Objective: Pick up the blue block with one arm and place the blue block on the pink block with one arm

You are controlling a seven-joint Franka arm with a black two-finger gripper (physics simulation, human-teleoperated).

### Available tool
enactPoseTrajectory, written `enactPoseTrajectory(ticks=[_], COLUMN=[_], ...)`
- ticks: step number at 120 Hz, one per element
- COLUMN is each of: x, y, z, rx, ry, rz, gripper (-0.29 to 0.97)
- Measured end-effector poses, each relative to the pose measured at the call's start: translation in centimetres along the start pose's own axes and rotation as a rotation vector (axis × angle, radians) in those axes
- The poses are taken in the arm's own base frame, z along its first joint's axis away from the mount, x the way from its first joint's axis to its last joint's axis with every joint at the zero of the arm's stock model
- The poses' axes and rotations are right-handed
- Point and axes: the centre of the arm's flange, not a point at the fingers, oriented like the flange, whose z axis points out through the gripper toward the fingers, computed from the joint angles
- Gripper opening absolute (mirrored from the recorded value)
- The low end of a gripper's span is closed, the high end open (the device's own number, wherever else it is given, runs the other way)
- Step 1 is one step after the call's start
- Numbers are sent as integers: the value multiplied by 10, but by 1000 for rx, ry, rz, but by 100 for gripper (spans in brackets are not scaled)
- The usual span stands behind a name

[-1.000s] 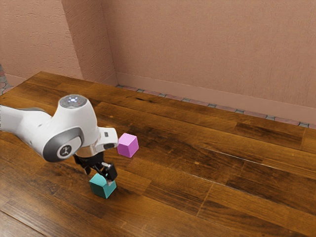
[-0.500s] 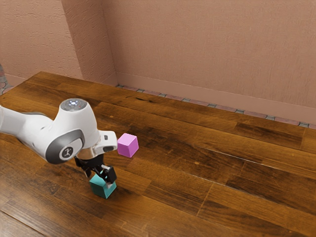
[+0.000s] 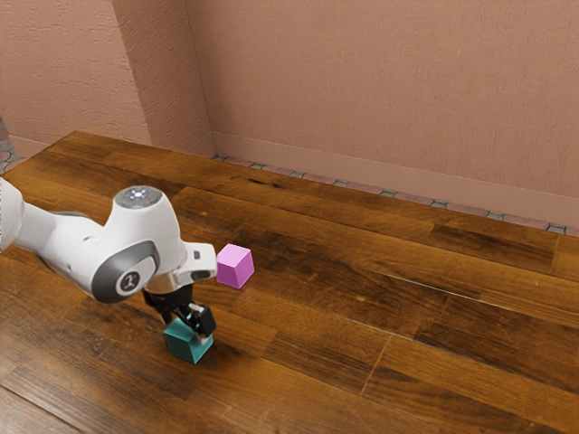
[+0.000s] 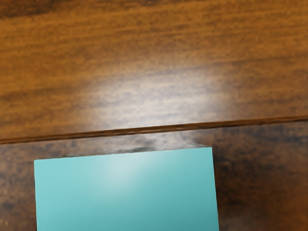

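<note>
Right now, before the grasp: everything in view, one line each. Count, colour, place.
teal-blue cube block: one, teal-blue, on the table at the near side, directly under the hand; the wrist view also has it close below the camera.
pink cube block: one, pink, on the table, farther back towards the wall, apart from the teal-blue block.
dark wooden plank table: one, brown, under both blocks.
textured plaster wall: one, dusty pink, behind the table, with a corner at the exterior view's left.
white robot arm: one, white and grey, coming in from the exterior view's left, bent down over the teal-blue block.
black jaws: one pair, black, low at the teal-blue block's top; grip state unclear.
</note>
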Motion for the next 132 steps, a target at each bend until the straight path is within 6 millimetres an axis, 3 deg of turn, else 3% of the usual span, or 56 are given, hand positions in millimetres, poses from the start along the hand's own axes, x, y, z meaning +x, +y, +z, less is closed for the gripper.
enactPoseTrajectory(ticks=[87, 132], x=[-1, -2], y=[7, -9], z=[14, 28], rx=[-4, -7], ry=[-15, -33], rz=[40, 7], gripper=[68, 68])
